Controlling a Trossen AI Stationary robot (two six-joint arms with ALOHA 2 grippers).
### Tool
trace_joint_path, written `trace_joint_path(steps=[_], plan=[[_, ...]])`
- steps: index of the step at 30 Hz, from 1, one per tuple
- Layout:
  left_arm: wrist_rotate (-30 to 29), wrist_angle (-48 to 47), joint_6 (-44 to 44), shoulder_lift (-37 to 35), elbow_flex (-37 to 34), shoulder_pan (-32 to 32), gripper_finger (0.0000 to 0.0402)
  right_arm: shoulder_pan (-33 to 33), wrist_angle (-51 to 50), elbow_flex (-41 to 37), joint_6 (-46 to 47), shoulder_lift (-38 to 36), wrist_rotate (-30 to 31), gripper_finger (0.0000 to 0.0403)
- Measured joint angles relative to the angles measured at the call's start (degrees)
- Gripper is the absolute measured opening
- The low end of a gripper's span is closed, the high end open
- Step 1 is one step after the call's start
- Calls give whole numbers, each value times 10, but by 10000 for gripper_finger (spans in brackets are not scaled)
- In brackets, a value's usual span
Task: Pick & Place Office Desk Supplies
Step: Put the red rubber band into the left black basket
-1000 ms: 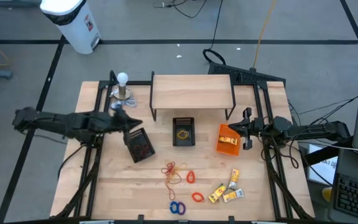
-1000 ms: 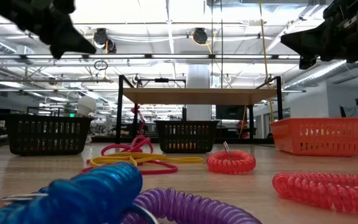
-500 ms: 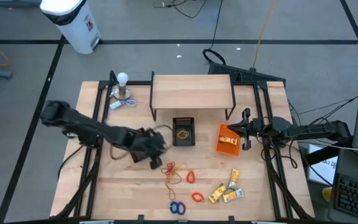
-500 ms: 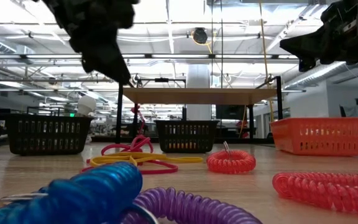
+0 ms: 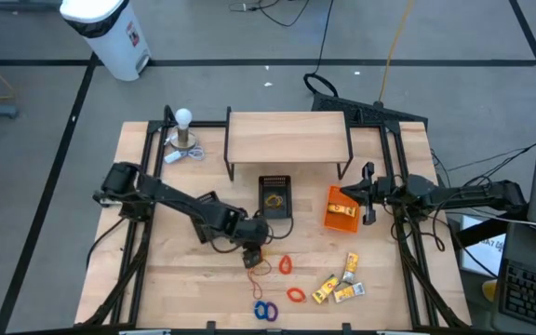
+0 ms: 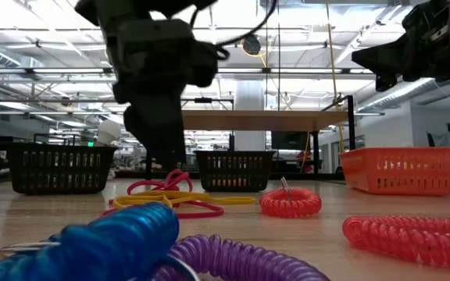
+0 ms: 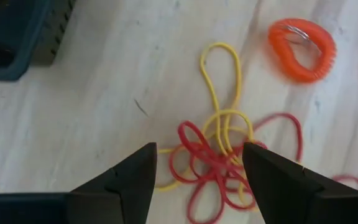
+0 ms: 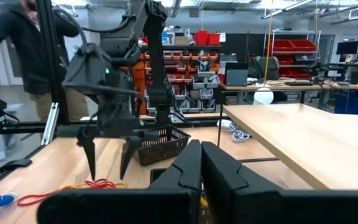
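1. Low view is showing the nearest supplies lying loose on the worktop [image 6: 22,222]: a blue coil ring [image 6: 108,242] and a purple coil ring [image 6: 241,261] right at the front, with two orange-red coil rings [image 6: 290,203] a little farther back.
2. Beyond them the rubber band tangle [image 7: 219,158], yellow and red loops knotted together, is sitting near the middle of the worktop, and the left gripper [image 7: 197,168] is hanging directly over it. Its jaws are spread wide, one finger to each side of the tangle, and are not yet gripping anything.
3. High view is placing the yellow packets [image 5: 340,284] toward the right front of the worktop, well apart from the bands, also loose.
4. Farther back three bins are standing in a row: a black mesh bin [image 5: 203,219] largely hidden under the left arm, a second black mesh bin [image 5: 274,197] holding what looks like a yellow band, and an orange bin [image 5: 341,208] with something yellow inside.
5. Right gripper [image 5: 368,194] is waiting just beside the orange bin; its jaws are pressed together in its own wrist view.
6. Judging by this, the sorting is only beginning: a couple of items seem binned, while bands, rings and packets are all waiting.
7. At the far edge a wooden shelf [image 5: 287,138] and a white bulb-shaped object [image 5: 183,128] are standing untouched.
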Motion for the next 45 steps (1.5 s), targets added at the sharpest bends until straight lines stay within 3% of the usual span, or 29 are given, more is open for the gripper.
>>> trace_joint_path(steps=[16,30,34,40,42,45], plan=[[26,-31,-23,20,5,21,241,0,-4,0,31,17,0,1],[39,6,6,38,5,17,235,0,1,0,40,27,0,1],[37,10,22,37,5,12,179,0,1,0,40,28,1,1],[34,22,54,34,5,10,30,0,0,0,39,28,1,1],[35,29,64,30,6,10,11,0,0,0,39,28,2,1],[35,10,78,20,18,9,13,0,0,0,39,28,2,1]])
